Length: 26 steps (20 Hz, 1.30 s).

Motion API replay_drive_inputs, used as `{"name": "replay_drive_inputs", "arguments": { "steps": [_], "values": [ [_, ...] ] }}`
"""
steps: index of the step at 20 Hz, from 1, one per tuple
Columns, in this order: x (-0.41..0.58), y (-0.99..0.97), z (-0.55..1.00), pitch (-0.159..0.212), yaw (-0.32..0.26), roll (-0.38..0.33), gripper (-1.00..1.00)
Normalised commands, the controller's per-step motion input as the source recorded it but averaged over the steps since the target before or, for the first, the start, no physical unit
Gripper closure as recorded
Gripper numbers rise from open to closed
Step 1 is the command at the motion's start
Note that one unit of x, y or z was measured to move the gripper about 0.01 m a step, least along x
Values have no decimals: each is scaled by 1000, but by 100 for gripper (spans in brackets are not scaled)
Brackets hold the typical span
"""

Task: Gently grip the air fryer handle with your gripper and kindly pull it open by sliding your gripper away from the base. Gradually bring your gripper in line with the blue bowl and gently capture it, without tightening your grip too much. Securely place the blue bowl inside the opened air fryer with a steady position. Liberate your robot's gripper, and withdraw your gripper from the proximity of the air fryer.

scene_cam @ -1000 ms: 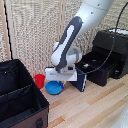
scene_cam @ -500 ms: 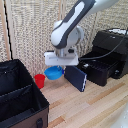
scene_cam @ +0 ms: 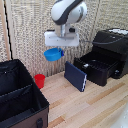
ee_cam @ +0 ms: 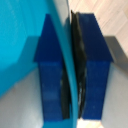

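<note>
The blue bowl [scene_cam: 53,54] hangs in the air, tilted, held by its rim under my gripper [scene_cam: 59,48], the white block at the arm's end. In the wrist view my two dark-blue fingers [ee_cam: 52,80] are shut on the bowl's thin light-blue rim [ee_cam: 70,75], with the bowl's [ee_cam: 20,45] inside beside them. The black air fryer [scene_cam: 107,55] stands at the exterior view's right with its drawer [scene_cam: 95,67] pulled out. The air fryer handle is not visible to me. The bowl is left of the drawer and well above the floor.
A flat dark-blue slab [scene_cam: 75,76] leans in front of the open drawer. A small red cup [scene_cam: 39,80] stands on the wooden floor below the bowl. A black fabric case with dividers [scene_cam: 20,100] fills the exterior view's lower left. A woven wall [scene_cam: 30,30] lies behind.
My gripper has lifted the blue bowl up from the floor beside the red cup and carried it higher, almost straight up.
</note>
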Motion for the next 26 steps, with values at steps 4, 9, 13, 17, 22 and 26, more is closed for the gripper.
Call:
{"name": "replay_drive_inputs", "arguments": {
  "steps": [4,9,13,17,22,26],
  "values": [
    [346,-747,590,58,-89,17,100],
    [205,-756,305,15,-138,0,100],
    [172,-674,72,0,-181,0,100],
    [54,-809,80,33,-139,0,100],
    [0,-920,37,90,-104,0,100],
    [0,-959,16,113,-85,0,100]
  ]
}}
